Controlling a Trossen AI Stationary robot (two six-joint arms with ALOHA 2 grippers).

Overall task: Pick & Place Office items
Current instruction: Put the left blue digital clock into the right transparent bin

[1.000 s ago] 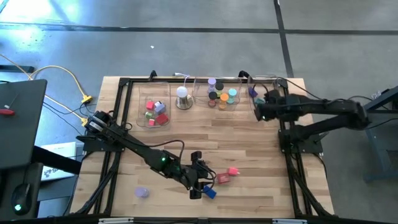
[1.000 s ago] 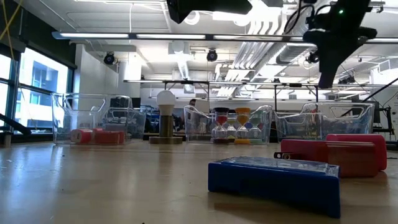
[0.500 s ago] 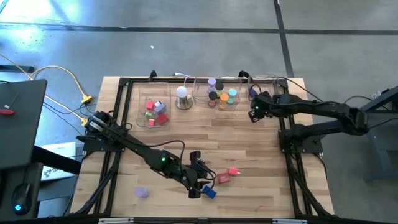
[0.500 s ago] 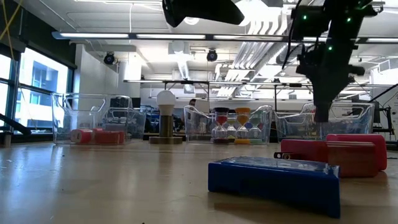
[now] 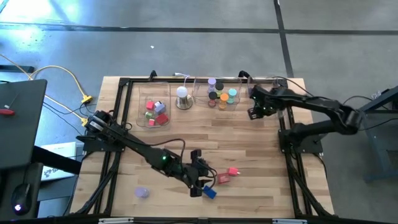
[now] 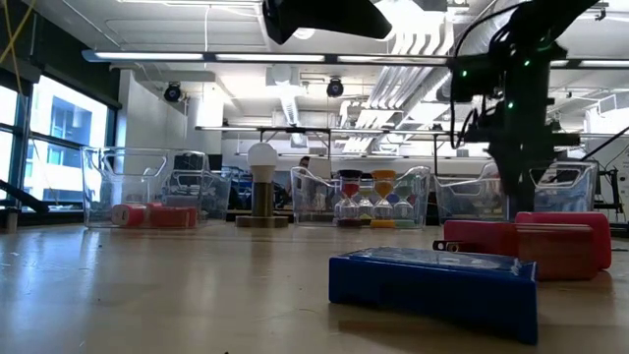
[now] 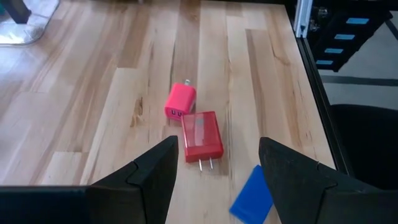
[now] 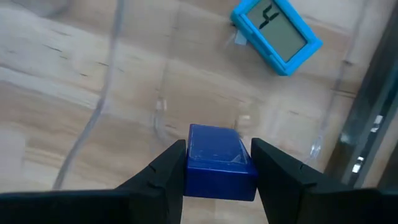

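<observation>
My right gripper [image 8: 217, 154] is shut on a dark blue block [image 8: 217, 163] at the clear right tray [image 5: 266, 98], where a light blue device with a screen [image 8: 277, 31] lies on the floor. Near the table's front, my left gripper [image 7: 217, 177] hangs open above the wood. A red block with prongs [image 7: 202, 135], a pink block [image 7: 180, 101] and a blue block [image 7: 252, 196] lie flat on the table just ahead of its fingers. In the low view the right gripper [image 6: 516, 197] reaches down behind the red block [image 6: 526, 246]. My right gripper pinches the dark blue block by two opposite sides [image 8: 194, 165] between its two fingers [image 8: 165, 171]. The fingers come from above, pointing steeply down. The block is lifted clear, above the tray's floor.
A left tray [image 5: 155, 112] holds red and pink pieces. A middle tray [image 5: 222, 96] holds coloured sand timers. A white dome on a metal base [image 5: 183, 96] stands between them. A lilac sand timer lies near the table's front left. Bare wood spans the middle.
My right gripper has sunk toward the right tray with the blue block in its hold. It has also tipped to point more steeply down. The block stays between its fingers.
</observation>
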